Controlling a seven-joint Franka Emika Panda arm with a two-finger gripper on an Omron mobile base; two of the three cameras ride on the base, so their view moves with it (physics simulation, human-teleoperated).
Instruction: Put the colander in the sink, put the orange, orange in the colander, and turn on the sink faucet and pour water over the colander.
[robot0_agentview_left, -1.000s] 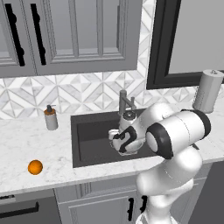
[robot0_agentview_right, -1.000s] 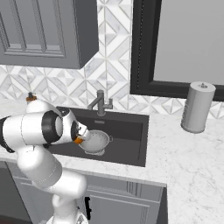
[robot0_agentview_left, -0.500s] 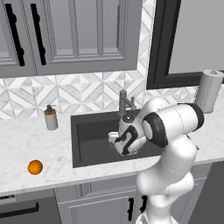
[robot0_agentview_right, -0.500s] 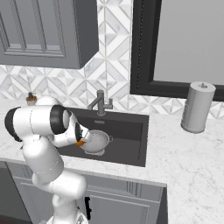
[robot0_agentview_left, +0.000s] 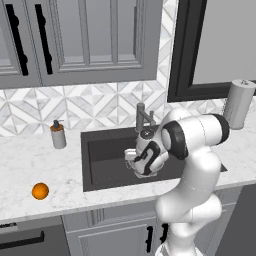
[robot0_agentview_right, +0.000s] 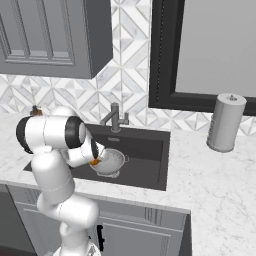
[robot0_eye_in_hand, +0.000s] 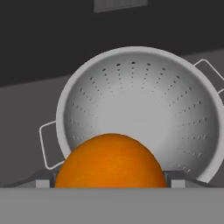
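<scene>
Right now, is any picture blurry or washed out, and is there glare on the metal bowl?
Hand view: sharp, the bowl evenly lit with soft shading and no glare, the orange crisp. Both base views: flat even light, faint shadows, the sink dark but readable.

Base views flanking sink; hand view perhaps close.

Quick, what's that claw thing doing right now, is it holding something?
End effector: closed on an orange, held just above the colander in the sink.
</scene>
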